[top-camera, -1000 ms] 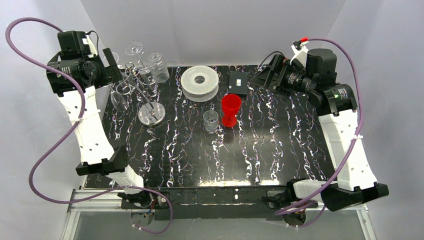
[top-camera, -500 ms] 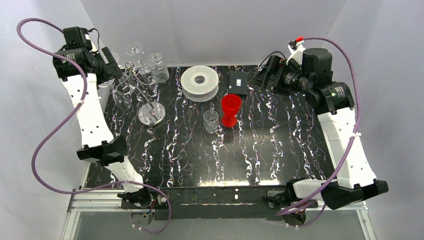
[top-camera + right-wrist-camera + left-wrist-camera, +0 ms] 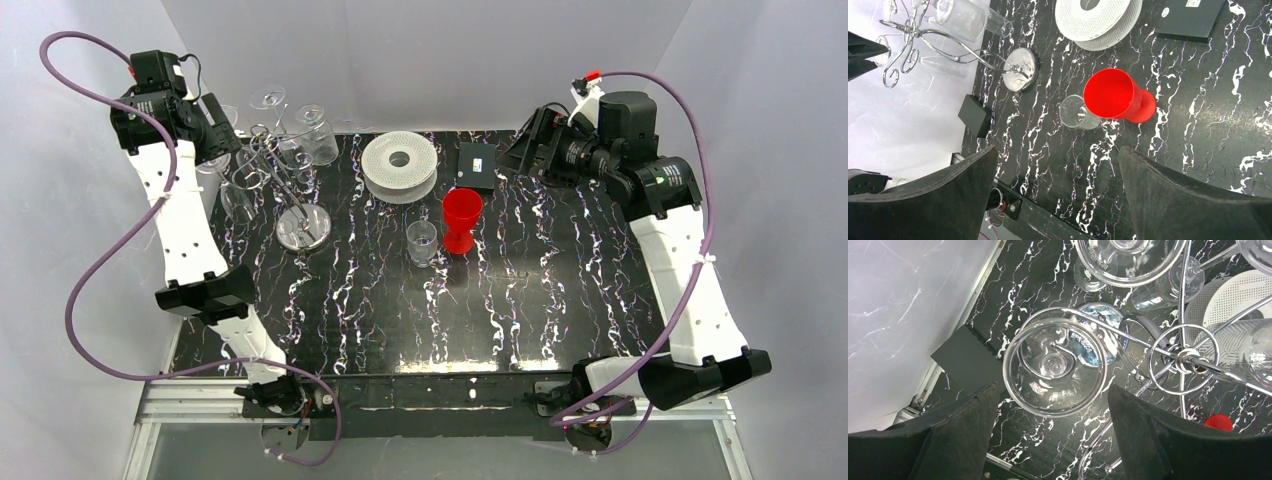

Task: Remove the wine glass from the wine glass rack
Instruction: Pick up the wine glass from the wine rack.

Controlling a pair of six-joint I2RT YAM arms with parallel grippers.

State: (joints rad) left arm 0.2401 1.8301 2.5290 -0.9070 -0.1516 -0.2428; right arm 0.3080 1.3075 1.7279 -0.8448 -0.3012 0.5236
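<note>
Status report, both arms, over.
Left gripper open, lined up on hanging wine glass, not closed. Right gripper open, empty. Glass on wine glass rack; other glasses close beside.

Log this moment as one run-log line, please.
left gripper: open, framing wine glass hung on wine glass rack | right gripper: open, hovering over table | wine glass: not yet off rack

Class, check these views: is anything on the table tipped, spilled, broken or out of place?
Nothing stands out: clear wine glasses hang bowl-down on the silver wire rack; the red goblet and small clear tumbler stand upright, no spill.
</note>
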